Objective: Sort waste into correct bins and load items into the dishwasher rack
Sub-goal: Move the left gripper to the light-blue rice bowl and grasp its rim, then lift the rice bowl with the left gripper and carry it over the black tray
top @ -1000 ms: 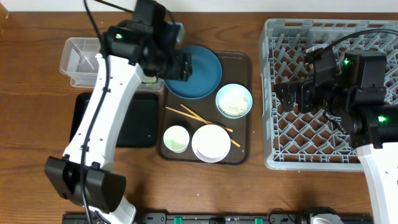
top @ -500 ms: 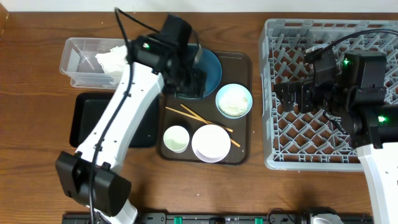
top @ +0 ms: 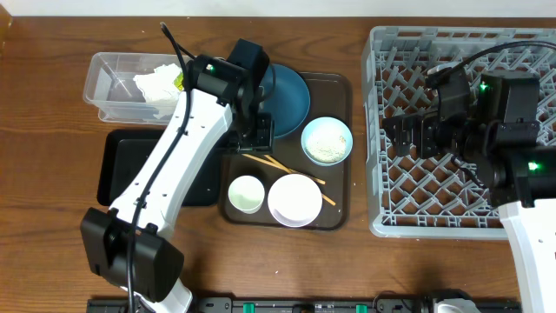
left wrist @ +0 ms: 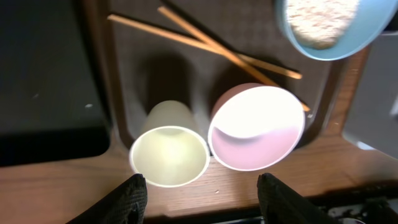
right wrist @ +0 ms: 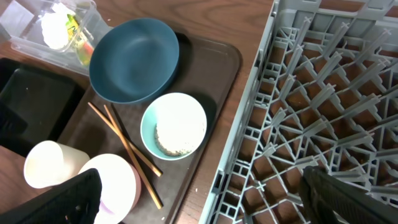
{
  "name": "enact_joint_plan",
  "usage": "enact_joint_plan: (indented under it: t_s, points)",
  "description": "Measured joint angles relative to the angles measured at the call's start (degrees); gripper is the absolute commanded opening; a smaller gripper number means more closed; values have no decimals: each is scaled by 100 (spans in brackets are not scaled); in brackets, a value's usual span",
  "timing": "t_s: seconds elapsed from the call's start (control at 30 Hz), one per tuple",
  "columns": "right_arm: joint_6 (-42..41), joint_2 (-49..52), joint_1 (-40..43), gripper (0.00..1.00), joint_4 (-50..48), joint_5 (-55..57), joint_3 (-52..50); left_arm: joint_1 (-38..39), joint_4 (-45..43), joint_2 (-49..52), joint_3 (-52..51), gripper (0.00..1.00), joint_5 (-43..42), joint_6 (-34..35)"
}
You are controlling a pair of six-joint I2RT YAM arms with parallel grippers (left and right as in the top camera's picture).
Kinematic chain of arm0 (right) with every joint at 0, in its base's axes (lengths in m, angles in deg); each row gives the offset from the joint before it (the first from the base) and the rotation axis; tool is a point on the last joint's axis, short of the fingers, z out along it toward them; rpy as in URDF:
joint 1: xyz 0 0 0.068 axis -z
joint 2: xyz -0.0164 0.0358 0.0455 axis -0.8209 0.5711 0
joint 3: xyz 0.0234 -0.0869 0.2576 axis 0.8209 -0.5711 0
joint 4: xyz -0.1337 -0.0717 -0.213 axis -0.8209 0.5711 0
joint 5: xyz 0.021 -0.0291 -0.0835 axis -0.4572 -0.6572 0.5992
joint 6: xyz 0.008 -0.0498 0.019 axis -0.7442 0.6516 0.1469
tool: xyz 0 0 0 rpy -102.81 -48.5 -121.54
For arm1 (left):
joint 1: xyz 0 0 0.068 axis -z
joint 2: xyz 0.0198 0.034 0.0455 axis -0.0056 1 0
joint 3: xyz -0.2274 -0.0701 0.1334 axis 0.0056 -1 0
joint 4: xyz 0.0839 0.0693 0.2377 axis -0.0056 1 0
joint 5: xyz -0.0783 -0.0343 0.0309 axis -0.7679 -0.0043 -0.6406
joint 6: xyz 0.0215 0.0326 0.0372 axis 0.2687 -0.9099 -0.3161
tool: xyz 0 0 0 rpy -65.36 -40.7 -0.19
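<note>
Overhead: 2 chopsticks (top: pixel 287 169) crossed on brown tray (top: pixel 328 97), long axis upper-left to lower-right. Left gripper (left wrist: pixel 205 196) partly open, empty, shifted off blue bowl (top: pixel 291 96) toward them. Right gripper (right wrist: pixel 208 196) wide apart, empty, unmoved over rack (top: pixel 391 52).

The white bowl (left wrist: pixel 255 127) looks glossy, the chopsticks (left wrist: pixel 205 46) wooden, the rack (top: pixel 370 130) matt grey plastic.

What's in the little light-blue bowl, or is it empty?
Not empty: the small light-blue bowl holds a mound of white rice, clear in the right wrist view.
</note>
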Motion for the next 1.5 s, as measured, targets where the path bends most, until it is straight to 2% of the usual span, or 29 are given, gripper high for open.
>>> enact_joint_plan:
  t_s: [0.3, 0.47, 0.63, 0.9, 1.13, 1.5]
  points:
    - [-74, 0, 0, 99, 20, 0, 0, 4, -22, 0, 0, 60, 120, -37]
    - [-76, 0, 0, 99, 11, 0, 0, 247, -625, 0, 0, 62, -234, -610]
    - [-96, 0, 0, 99, 17, 0, 0, 708, -1285, 57, 0, 62, -221, -837]
    - [-669, -48, 203, 99, -278, 136, 22, 1353, -1969, 807, 0, 63, -175, -1325]
    - [-984, -448, 1099, 99, -144, 251, 221, 1875, -2299, 1255, 0, 63, -44, -2227]
    - [-1005, -564, 1281, 99, 339, 264, 251, 2114, -2861, 2037, -2, 57, 275, -2885]
